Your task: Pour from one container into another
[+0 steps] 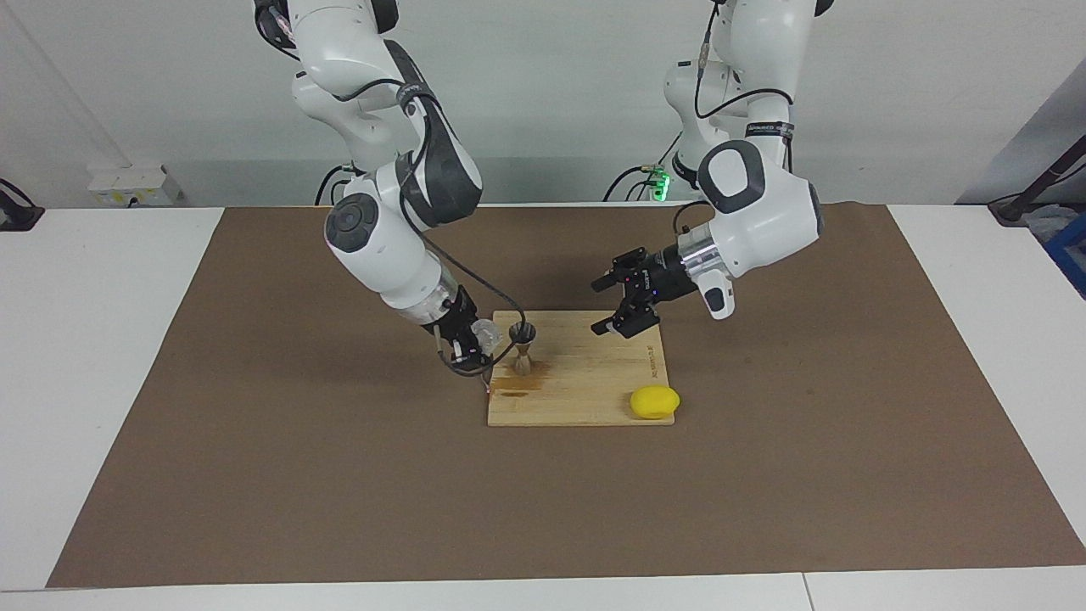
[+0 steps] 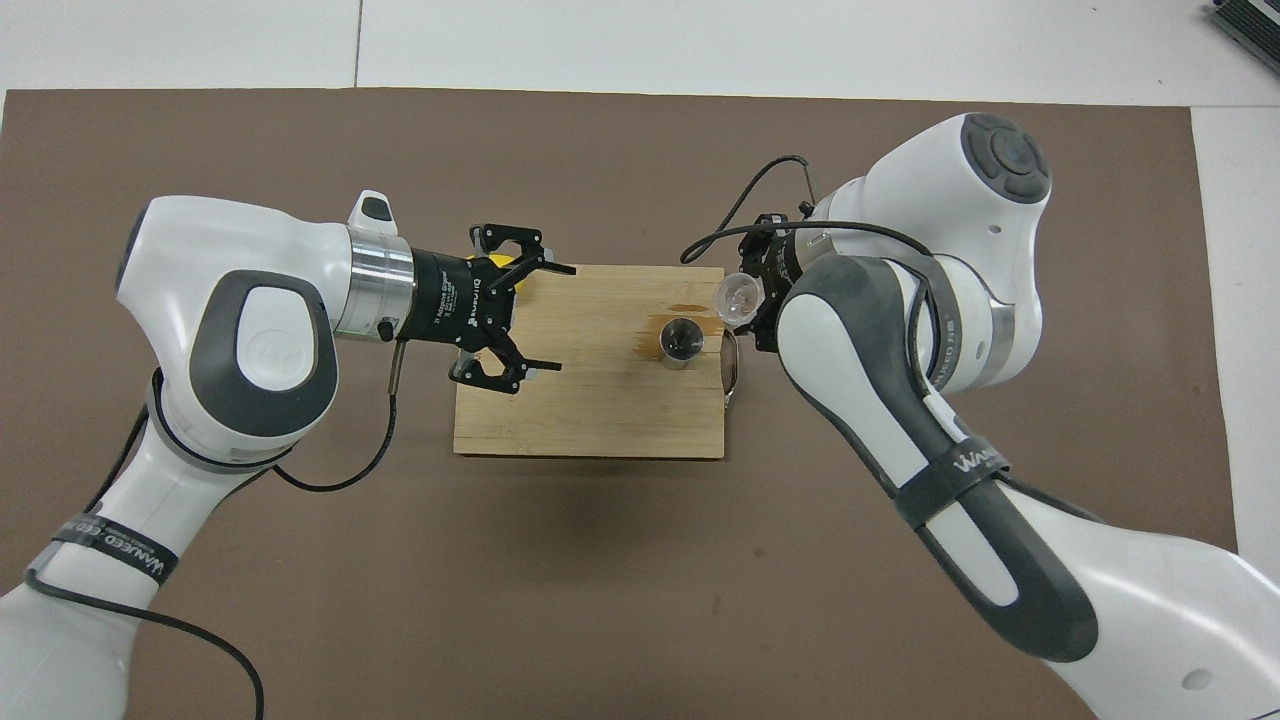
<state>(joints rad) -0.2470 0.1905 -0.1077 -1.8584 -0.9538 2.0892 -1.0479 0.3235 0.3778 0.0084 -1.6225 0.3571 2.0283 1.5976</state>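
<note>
A steel hourglass jigger (image 1: 522, 346) (image 2: 682, 340) stands upright on the wooden cutting board (image 1: 594, 382) (image 2: 590, 400), near the board's end toward the right arm. My right gripper (image 1: 477, 342) (image 2: 752, 297) is shut on the small clear glass cup (image 1: 486, 335) (image 2: 737, 297). It holds the cup just off the board's edge, close beside the jigger's rim. My left gripper (image 1: 609, 304) (image 2: 560, 318) hangs open and holds nothing over the board's other end, well apart from the jigger.
A yellow lemon (image 1: 654, 401) lies at the board's corner toward the left arm, mostly hidden under the left gripper in the overhead view. A wet brown stain (image 1: 517, 387) marks the board by the jigger. A brown mat (image 1: 254, 475) covers the table.
</note>
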